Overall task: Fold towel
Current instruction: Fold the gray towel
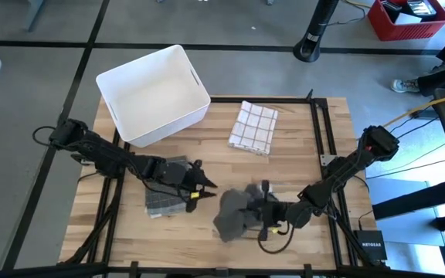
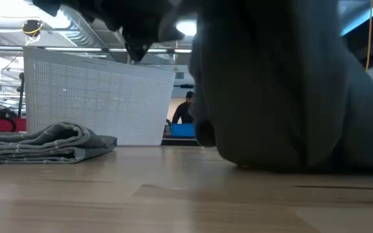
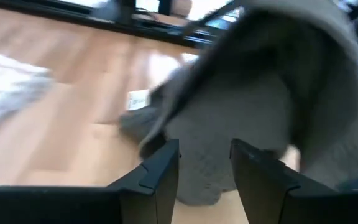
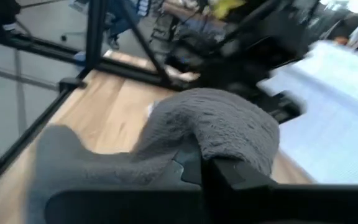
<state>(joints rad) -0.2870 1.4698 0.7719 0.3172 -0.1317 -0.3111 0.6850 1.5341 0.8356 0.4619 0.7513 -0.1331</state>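
A dark grey towel [image 1: 234, 215] is bunched up at the table's near middle; it fills the low view as a tall heap [image 2: 290, 84]. My right gripper [image 1: 261, 210] reaches in from the table's right and is shut on it. My left gripper [image 1: 207, 185] comes from the left and stands open just short of the heap, with the towel [image 3: 253, 106] right ahead of its fingers [image 3: 166, 174]. A folded grey towel [image 1: 164, 197] lies flat under the left arm. My right gripper pinches a bunched fold of the grey towel [image 4: 229, 124], which bulges up and over the fingers [image 4: 219, 177] and hides the place of contact. The fingers come in nearly level from the table's right. The towel is raised into a heap with its lower part [image 2: 271, 162] on the table.
A white bin [image 1: 153, 93] stands at the table's far left. A white checked towel [image 1: 252, 127], folded, lies at the far middle. The black frame rail [image 1: 319, 147] runs along the table's right side. A person [image 2: 185, 110] shows in the room behind.
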